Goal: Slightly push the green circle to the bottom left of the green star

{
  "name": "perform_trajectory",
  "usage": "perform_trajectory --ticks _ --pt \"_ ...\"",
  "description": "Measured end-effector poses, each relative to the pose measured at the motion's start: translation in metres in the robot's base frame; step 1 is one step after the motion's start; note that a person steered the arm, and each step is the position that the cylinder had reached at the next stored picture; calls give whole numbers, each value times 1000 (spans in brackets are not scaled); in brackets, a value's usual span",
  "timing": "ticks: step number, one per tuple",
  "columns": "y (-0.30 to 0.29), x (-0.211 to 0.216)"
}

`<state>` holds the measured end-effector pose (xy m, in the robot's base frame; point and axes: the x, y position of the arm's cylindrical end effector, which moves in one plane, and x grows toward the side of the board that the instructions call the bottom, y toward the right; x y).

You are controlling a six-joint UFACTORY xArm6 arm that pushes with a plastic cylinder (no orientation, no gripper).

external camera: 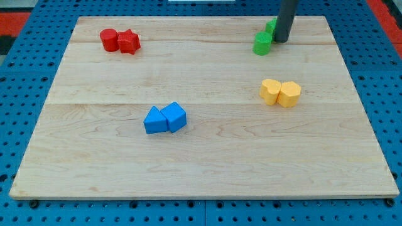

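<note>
Fingers do not exist on this arm, so nothing spreads, presses together or pinches; it ends in a dark rod, and my tip (280, 41) sits on the wooden board (207, 157) near its top edge. Taking the green circle (262, 44) as the landmark: my tip stands just beside it on the view's right, so close that I cannot tell whether they touch. The green star (271, 27) lies just above and slightly right of the green circle, touching it or nearly so, and the rod hides the star's right part. Two yellow blocks, the left yellow block (271, 91) and the right yellow block (289, 93), sit touching each other below the green circle, slightly to its right; their shapes are hard to make out. The blue triangle (154, 120) and blue cube (174, 116), touching, lie well below and left of the green circle. The red cylinder (109, 39) and red star (129, 41), touching, sit far to the green circle's left at about the same height.
</note>
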<state>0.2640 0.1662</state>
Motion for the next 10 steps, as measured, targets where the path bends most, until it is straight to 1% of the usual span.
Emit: perform_trajectory --ticks 1,2,3,4,5,6,7,8,9,10 --pt "3 -7" --pt "20 23" --pt "-10 41" --pt "-56 48" --pt "-67 44" --pt "-105 41" --pt "-126 34" --pt "-126 19" --pt "-115 10" --pt "-109 10"
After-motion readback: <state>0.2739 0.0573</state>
